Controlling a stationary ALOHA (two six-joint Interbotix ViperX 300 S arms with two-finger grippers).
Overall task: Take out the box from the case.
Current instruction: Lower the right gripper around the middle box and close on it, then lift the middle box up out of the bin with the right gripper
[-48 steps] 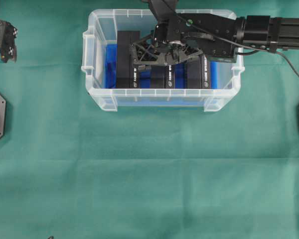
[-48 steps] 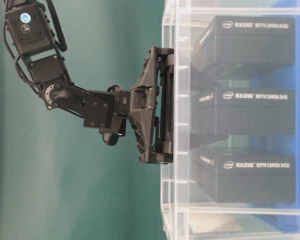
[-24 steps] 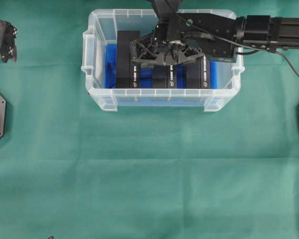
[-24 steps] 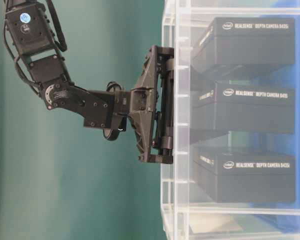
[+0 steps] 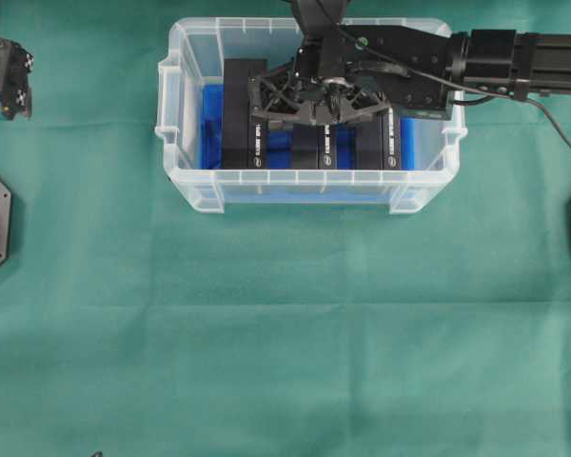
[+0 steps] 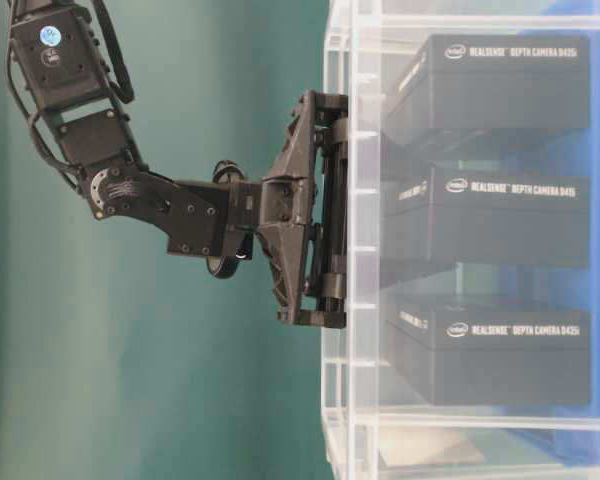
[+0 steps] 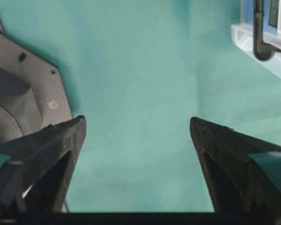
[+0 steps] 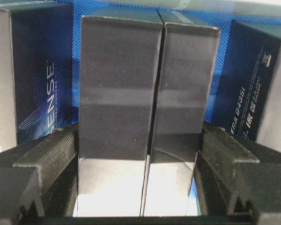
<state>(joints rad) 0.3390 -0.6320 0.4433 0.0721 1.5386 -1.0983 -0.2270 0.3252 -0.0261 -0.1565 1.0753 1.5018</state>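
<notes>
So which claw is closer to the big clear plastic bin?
The right claw: it reaches down inside the big clear plastic bin. The left claw waits far off at the green table's edge.

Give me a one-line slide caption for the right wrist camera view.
Right gripper closed on the middle box inside the case.

"REALSENSE DEPTH CAMERA D435i" on box (image 6: 500, 338)

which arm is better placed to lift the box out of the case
The right. Its gripper is already down in the case, fingers on both sides of the middle box. The left gripper hangs open over bare cloth, away from the case.
</notes>
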